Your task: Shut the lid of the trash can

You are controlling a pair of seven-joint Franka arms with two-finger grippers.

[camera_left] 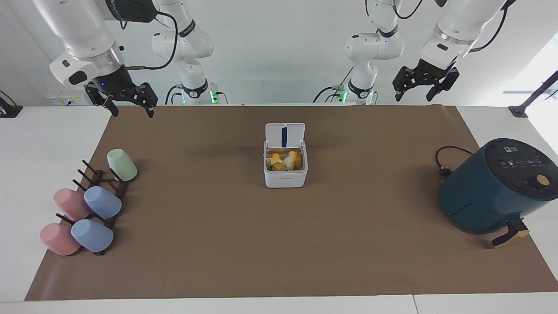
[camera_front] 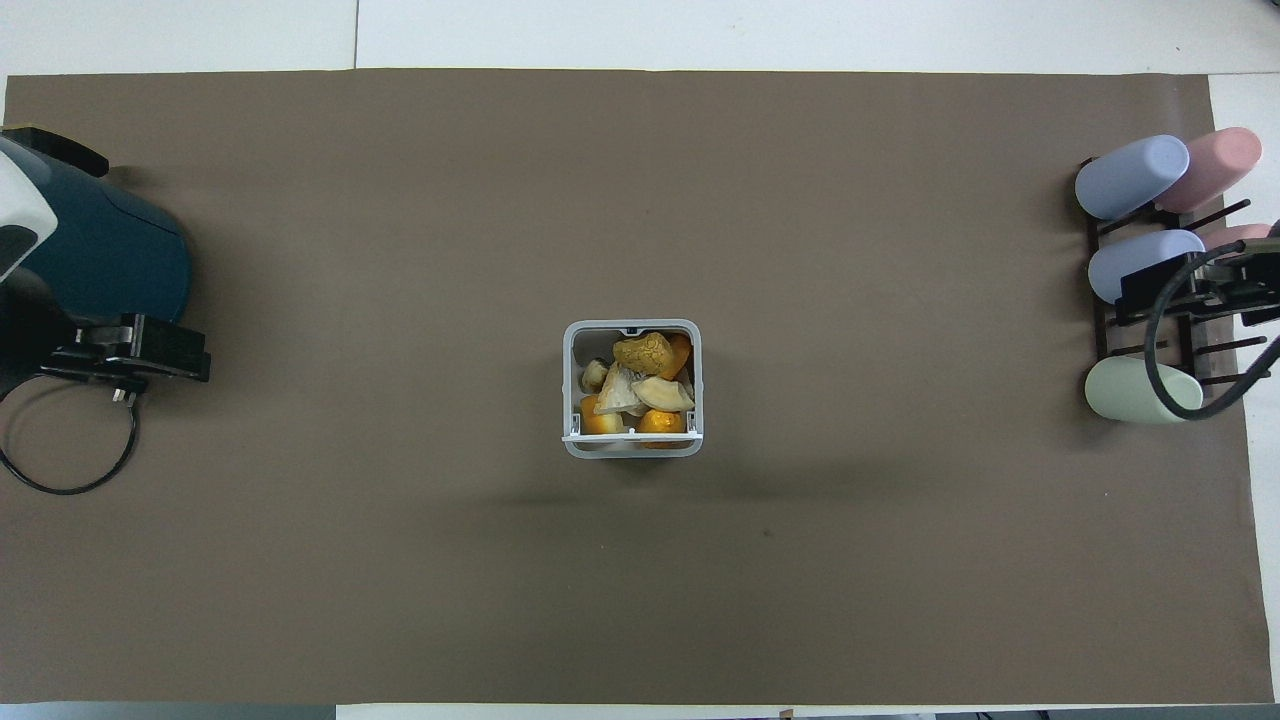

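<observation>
The small white trash can (camera_left: 285,176) stands in the middle of the brown mat, filled with orange and yellow peels (camera_left: 284,161). It also shows in the overhead view (camera_front: 571,385). Its white lid (camera_left: 285,134) stands upright on the side nearer to the robots, with the dark blue stripe showing; from overhead the lid (camera_front: 630,437) is seen edge-on. My right gripper (camera_left: 132,112) is open and empty, up in the air over the mat's edge at the right arm's end. My left gripper (camera_left: 414,97) is open and empty, up in the air at the left arm's end, near the air fryer's cord in the overhead view (camera_front: 125,352).
A dark teal air fryer (camera_left: 497,187) with a black cord (camera_left: 444,161) sits at the left arm's end. A dark rack (camera_left: 102,192) with several pastel cups lies at the right arm's end. The right gripper (camera_front: 1190,285) hangs over that rack in the overhead view.
</observation>
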